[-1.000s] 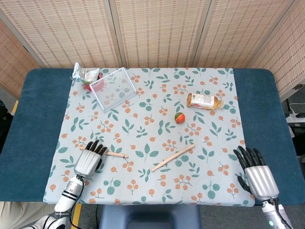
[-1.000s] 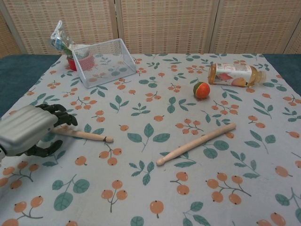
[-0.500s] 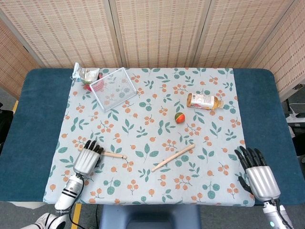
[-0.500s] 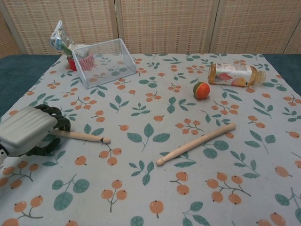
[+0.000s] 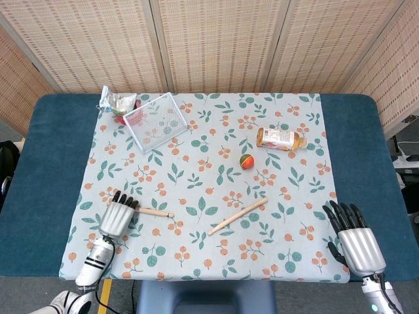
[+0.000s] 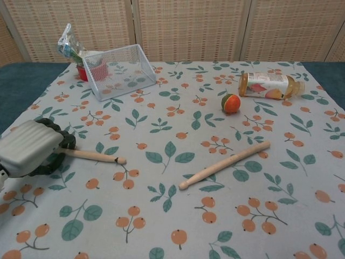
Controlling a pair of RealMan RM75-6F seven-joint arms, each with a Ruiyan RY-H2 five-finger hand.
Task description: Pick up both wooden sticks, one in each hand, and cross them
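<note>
1. The left hand (image 6: 29, 147) sat over the outer end of the left stick (image 6: 97, 156), its dark fingers curled around that end; whether they had truly closed on the wood or only caged it could not be told from either view.
2. To finish this grasp well, the fingers would, in my judgement, need to close fully on the stick before any lift, since the stick lay flat on the tablecloth (image 5: 209, 137) and could roll off toward the table's middle (it was round, with a knobbed tip).
3. A straight lift, keeping the free end level, seemed the safest course, because most of the length stuck out beyond the hand.
4. The right hand (image 5: 357, 242) rested at the near right corner, fingers spread and holding nothing, well apart from the right stick (image 5: 237, 216), which lay slanted near the centre of the cloth.
5. That hand would have a long reach inward, and coming at the stick's nearer, right end looked the better approach.
6. Hidden or unclear: the left hand's palm side and its contact with the stick were covered by the grey back of the hand; the right hand did not appear in the chest view at all, and its wrist was cut off at the bottom edge of the head view.
</note>
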